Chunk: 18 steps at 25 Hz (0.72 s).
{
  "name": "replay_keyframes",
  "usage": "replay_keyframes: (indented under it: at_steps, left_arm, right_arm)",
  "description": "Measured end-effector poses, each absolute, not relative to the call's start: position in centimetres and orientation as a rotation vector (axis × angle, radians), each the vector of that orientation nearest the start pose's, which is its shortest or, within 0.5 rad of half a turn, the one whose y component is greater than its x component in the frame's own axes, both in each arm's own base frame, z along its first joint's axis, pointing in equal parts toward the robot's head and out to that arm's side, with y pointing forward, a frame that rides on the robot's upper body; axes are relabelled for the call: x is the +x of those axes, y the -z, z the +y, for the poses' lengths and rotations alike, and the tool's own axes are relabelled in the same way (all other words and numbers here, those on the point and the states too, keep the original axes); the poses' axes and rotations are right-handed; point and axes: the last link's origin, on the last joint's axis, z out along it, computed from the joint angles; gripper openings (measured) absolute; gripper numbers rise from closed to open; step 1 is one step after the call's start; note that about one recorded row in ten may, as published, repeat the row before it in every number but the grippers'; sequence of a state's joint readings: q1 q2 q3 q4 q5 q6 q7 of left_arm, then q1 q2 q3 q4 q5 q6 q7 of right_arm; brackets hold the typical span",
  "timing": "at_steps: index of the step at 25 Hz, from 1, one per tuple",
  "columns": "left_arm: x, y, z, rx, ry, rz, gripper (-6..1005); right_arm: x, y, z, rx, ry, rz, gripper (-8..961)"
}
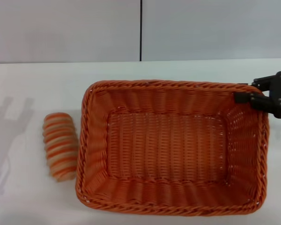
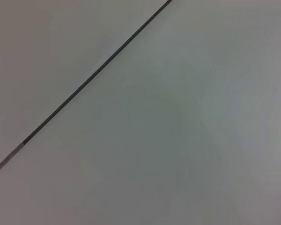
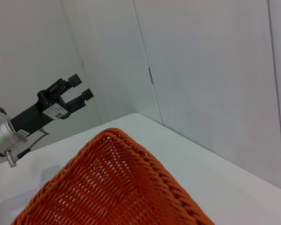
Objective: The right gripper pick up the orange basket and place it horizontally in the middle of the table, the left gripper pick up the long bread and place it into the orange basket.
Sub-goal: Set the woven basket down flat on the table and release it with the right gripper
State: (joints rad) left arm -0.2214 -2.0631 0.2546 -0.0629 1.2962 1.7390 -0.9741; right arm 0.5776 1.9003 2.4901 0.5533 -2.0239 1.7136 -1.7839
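Orange basket (image 1: 173,147) on table (image 1: 33,89), right tool (image 1: 253,96) at rim

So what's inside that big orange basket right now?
Nothing: the orange basket shows only its bare woven floor. The long bread lies outside on the table, beside it. The right gripper is at its far right corner.

Head view: high, facing forward and down; takes in table (image 1: 33,84), basket (image 1: 171,147), bread (image 1: 60,146) and rear wall.
Left wrist view: faces only a plain grey panelled surface with one dark seam (image 2: 79,86); nothing shared.
Right wrist view: low, close over a basket corner (image 3: 117,187), facing the walls; shares basket and table with head view.
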Motion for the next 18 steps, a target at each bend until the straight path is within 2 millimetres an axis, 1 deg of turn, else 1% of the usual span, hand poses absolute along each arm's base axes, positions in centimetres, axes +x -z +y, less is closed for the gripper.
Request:
replay_keyframes:
  at_steps: [3, 7, 15, 18]
  left_arm:
    - [-34.7, -2.3, 22.1, -1.386, 1.473, -0.927, 813]
    - [-34.7, -2.3, 22.1, -1.386, 1.473, -0.927, 813]
    - [-34.9, -2.4, 21.8, -1.374, 1.473, -0.931, 807]
    - [-34.8, -2.5, 22.0, -1.378, 1.478, -0.929, 800]
  right_arm:
    - [27.1, -5.0, 33.9, -2.818, -0.666, 0.545, 173]
    - [26.8, -4.6, 34.2, -2.818, -0.661, 0.539, 174]
    - [27.1, -4.3, 34.7, -2.798, -0.614, 0.575, 173]
    - [27.3, -4.1, 34.9, -2.783, -0.588, 0.610, 226]
